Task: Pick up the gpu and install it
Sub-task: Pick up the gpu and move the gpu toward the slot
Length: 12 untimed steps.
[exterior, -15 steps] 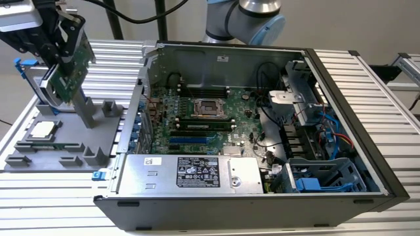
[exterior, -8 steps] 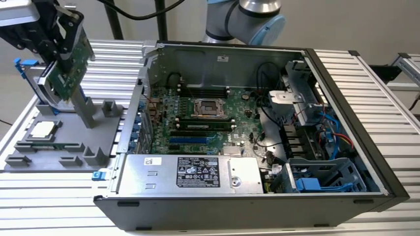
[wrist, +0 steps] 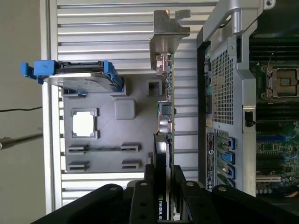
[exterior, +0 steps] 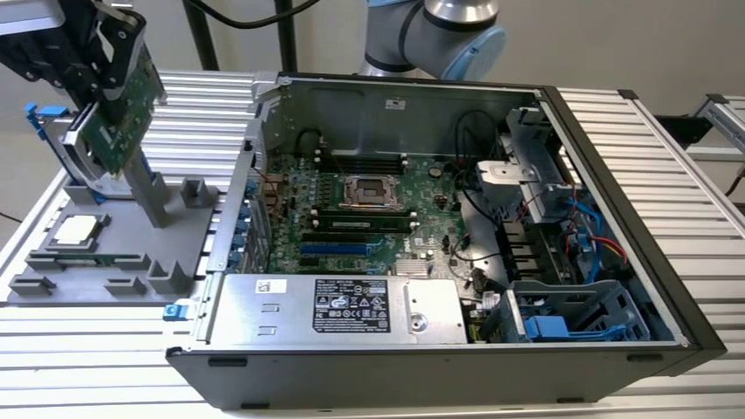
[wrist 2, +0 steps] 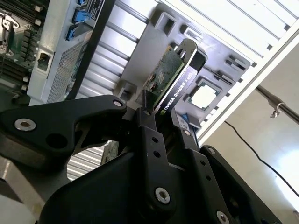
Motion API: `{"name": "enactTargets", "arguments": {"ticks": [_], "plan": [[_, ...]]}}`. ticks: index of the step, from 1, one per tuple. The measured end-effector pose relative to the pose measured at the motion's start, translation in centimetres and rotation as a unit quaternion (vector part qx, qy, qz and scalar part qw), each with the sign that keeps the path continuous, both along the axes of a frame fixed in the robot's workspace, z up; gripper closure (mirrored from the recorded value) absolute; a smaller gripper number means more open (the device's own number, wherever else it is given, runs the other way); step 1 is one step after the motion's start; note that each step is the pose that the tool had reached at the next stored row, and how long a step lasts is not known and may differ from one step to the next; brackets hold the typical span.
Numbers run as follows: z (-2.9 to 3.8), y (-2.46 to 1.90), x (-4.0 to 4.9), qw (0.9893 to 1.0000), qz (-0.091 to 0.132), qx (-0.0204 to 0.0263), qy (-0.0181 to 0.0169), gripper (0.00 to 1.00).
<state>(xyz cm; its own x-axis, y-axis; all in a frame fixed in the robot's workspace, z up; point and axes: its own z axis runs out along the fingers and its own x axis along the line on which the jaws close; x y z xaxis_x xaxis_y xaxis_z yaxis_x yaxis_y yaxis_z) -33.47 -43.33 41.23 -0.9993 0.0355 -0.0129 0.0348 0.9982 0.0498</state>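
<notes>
The gpu (exterior: 121, 118) hangs tilted in the air above the grey parts tray (exterior: 174, 223) at the exterior view's left, green face showing. My gripper (exterior: 107, 72) is shut on its upper edge. In the second wrist view the black fingers (wrist 2: 148, 128) clamp the gpu (wrist 2: 172, 79), with its black face and a green edge in sight. The first wrist view has the gpu (wrist: 166, 109) edge-on with its silver bracket (wrist: 167, 29) at the far end, held by the gripper (wrist: 164, 184). The card is clear of the tray and outside the open computer case (exterior: 605, 218).
The motherboard (exterior: 349, 209) lies in the case with blue slots (exterior: 338, 249) near the power supply (exterior: 338, 305). A hard drive in a blue frame (wrist: 74, 77) stands on the tray beside a processor chip (wrist: 84, 124). The slatted metal table (exterior: 652, 140) surrounds everything.
</notes>
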Motion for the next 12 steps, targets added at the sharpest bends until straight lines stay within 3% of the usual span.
{"name": "enactTargets", "arguments": {"ticks": [12], "plan": [[0.73, 0.00, 0.00, 1.0000, 0.000, 0.0000, 0.0000, 1.00]]}}
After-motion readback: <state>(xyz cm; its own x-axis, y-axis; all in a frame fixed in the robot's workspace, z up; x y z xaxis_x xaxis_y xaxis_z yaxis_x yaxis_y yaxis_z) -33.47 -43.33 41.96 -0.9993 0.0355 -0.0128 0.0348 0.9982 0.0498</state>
